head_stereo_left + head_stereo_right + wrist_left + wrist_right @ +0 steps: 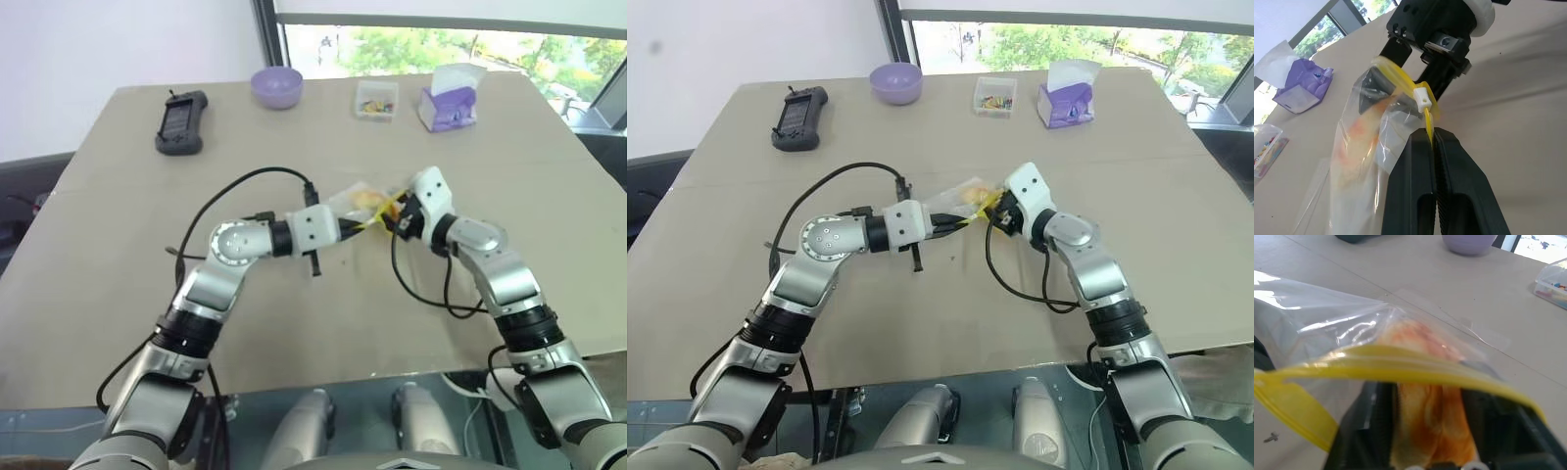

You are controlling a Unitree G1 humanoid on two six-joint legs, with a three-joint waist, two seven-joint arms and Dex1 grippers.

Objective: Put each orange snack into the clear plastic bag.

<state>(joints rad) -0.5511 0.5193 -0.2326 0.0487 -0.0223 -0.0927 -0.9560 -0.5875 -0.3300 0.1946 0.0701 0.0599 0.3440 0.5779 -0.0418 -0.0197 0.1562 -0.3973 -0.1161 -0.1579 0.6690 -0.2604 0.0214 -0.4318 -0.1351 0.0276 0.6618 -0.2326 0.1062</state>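
While the left gripper (1434,139) is clamped on the yellow strip of the clear plastic bag (353,201) at frame centre, the right gripper (396,217) meets the bag's mouth from the right, fingers spread either side of the orange snack (1425,416). That snack sits inside the bag's mouth.

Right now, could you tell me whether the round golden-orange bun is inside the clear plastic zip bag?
Partly in: the golden-orange bun passes under the clear bag's yellow strip, its near end between the right gripper's fingers.
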